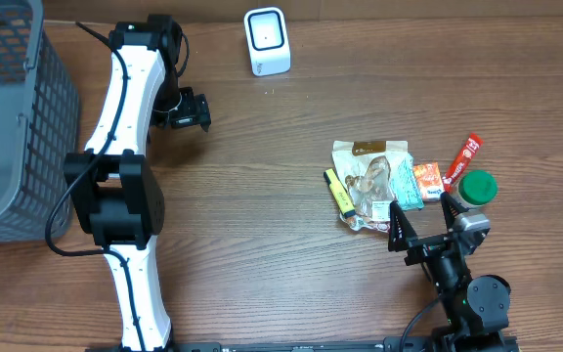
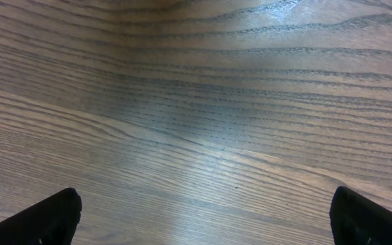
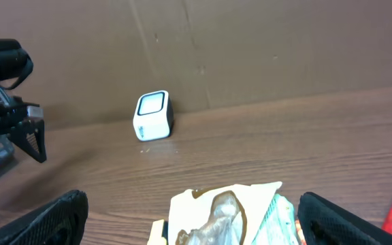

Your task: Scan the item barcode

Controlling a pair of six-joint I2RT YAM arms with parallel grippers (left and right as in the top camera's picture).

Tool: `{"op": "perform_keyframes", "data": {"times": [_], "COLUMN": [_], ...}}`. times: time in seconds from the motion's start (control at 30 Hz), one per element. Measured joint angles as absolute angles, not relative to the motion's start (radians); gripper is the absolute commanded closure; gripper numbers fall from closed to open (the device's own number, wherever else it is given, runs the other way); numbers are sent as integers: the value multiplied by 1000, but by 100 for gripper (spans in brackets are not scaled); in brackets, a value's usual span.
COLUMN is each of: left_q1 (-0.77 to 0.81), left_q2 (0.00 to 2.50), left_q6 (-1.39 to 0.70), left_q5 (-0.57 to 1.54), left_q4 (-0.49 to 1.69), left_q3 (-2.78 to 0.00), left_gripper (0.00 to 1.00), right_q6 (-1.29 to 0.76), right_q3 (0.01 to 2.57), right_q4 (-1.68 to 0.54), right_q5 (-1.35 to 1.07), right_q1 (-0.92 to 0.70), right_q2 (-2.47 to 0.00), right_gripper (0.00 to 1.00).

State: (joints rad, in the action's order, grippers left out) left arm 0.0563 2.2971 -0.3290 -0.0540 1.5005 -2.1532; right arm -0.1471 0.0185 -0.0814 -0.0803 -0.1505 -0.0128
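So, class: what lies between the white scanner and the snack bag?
Only bare table lies between the scanner and the snack bag; the overhead view shows it, and the right wrist view agrees.

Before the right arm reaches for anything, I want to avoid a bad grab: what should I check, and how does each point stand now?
1. Right gripper open and empty: ok.
2. Left gripper open and empty, over bare table: ok.
3. Scanner upright, nothing in front of it: ok.
4. Items close to the right arm: ok, the snack bag lies just ahead of its fingers.
5. One item lying apart for a clean grab: not ok, the bag, yellow marker and orange packet are bunched together.
6. A barcode facing up: cannot tell.
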Motion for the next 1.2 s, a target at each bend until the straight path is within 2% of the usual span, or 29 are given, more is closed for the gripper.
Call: {"op": "perform_keyframes", "data": {"times": [0.3, 1.2], "left_q1": [56, 56], "left_q2": [2297, 2297], "left_q6": [-329, -329], "left_q5": [-54, -54], "left_q4": [1501, 1501], "left_q3": [-2153, -2153], "left_gripper": [0, 0], "right_q6": [64, 98], "right_q3": [19, 19], "right_q4": [-80, -79], "right_q5": [-100, -100], "right_q1": [-144, -144], "right_q2": [-13, -13], "right_gripper": [0, 0]}}
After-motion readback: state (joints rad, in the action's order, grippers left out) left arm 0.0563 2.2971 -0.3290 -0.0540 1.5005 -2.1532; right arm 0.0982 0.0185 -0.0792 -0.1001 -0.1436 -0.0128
